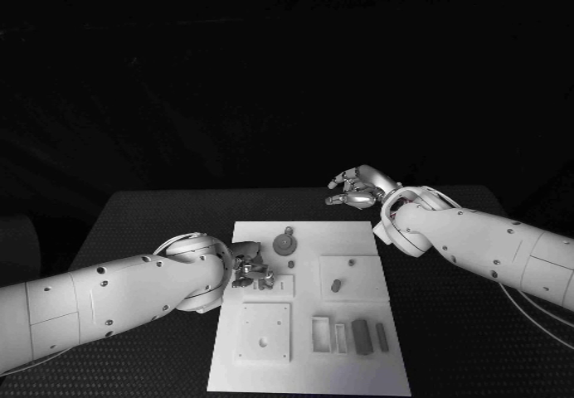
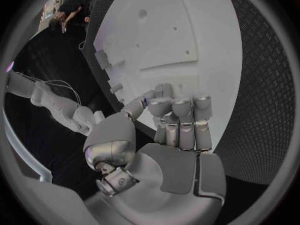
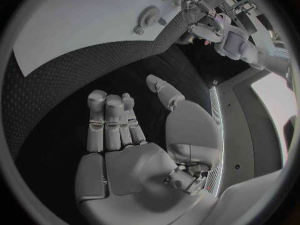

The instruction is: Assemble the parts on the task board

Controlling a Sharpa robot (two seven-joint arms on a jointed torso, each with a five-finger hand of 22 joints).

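The white task board lies in the middle of the table. On it are a round grey part, a small grey part, a square plate and several grey bars beside a frame. My left hand hovers over the board's left side by a small raised block. Its fingers are curled, with the thumb against them; anything pinched there is hidden. My right hand hangs over the black table past the board's far right corner, fingers apart and holding nothing.
Black textured table surrounds the board on all sides. The board and the round part show in the right wrist view, with my left hand beside them. My right arm shows beyond the board.
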